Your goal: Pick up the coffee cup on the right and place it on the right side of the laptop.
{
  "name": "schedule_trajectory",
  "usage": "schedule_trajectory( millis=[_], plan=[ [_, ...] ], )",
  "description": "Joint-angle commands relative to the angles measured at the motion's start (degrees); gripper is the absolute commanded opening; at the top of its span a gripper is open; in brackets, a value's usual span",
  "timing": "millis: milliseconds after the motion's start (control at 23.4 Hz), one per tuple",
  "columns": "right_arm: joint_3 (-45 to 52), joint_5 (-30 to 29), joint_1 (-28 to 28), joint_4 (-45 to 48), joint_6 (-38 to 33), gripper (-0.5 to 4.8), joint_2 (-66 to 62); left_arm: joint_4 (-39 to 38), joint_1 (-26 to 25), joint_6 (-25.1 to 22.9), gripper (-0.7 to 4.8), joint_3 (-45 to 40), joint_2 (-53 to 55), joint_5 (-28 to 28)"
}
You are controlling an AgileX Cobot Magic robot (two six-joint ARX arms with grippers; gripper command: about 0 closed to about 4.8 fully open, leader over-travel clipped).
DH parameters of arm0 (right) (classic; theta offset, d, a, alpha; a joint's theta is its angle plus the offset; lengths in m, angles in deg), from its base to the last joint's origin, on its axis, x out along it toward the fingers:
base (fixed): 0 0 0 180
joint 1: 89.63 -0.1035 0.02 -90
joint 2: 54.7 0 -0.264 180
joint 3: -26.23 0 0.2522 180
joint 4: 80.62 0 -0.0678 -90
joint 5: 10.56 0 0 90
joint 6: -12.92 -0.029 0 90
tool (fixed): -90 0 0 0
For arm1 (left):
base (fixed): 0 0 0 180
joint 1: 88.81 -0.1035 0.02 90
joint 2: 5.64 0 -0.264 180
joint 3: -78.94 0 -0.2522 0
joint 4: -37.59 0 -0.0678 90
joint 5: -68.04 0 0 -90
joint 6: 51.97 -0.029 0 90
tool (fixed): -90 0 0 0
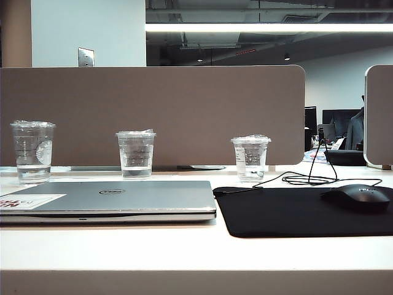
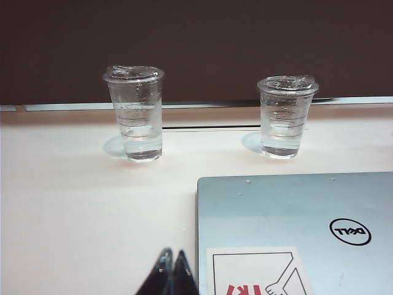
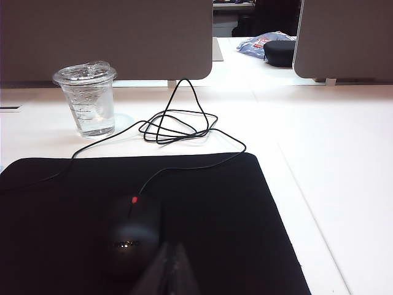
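Nearest the exterior camera lay the bare white table [image 1: 184, 252], and just beyond its front strip the closed laptop [image 1: 116, 200] on the left and a black mouse mat [image 1: 288, 215] on the right, their edges almost meeting. A black mouse [image 1: 359, 196] sat on the mat, its cable [image 1: 307, 178] looped loosely behind it.

Neither arm appeared in the exterior view. The left gripper [image 2: 172, 273] showed in its wrist view with its fingertips pressed together on nothing, poised over the table just beside the laptop's stickered corner. The right gripper [image 3: 169, 270] was likewise clenched and empty, hanging short of the mouse.

The coffee cup [image 1: 250, 158] stood upright near the partition [image 1: 153, 110], behind the gap between laptop and mat, well apart from both grippers. Two other clear cups [image 1: 136, 153] [image 1: 32, 152] stood further left and were not the concern.

Assessment: the cup appeared thin-walled clear plastic with a fair amount of water in it, hence easily crushed and easily tipped. The wall looked smooth and probably slippery. The lid [image 3: 85, 72] looked unfit to bear a grip. A gentle hold across the mid-body, below the rim, seemed advisable, kept upright throughout. The cable loops lay just beside the cup and risked snagging.
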Motion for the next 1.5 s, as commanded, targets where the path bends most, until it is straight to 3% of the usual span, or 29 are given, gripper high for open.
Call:
schedule_trajectory(
  millis=[43,428,556,727,899,1284,1498],
  plan=[
    [0.33,-0.13,-0.04,1.42,0.17,-0.08,0.11,1.14,0.04,-0.22,-0.05,0.22,0.02,0.00],
    [-0.28,-0.81,-0.07,5.33,0.13,-0.08,0.11,0.96,0.09,2.03,-0.05,1.97,0.02,0.02],
    [-4.28,-0.79,-0.02,3.17,-1.40,-0.09,-0.52,0.59,0.09,2.32,-0.05,5.55,0.02,0.02],
    [-9.81,-0.81,-0.07,2.58,-1.38,-0.09,-3.87,-2.32,0.11,7.65,-0.05,10.62,0.07,-0.02],
    [-13.53,-2.01,-0.07,2.97,-1.33,-0.09,-8.37,-3.61,0.15,7.98,-0.05,13.66,1.66,-1.11],
    [-18.58,-9.64,-0.46,15.10,-1.27,-0.09,-24.28,-2.64,0.26,7.98,-0.05,22.32,17.57,-6.78],
    [-20.48,-11.47,-1.05,19.34,-1.27,-0.09,-32.39,-2.56,4.09,7.98,-0.05,28.11,25.88,-9.11]
  ],
)
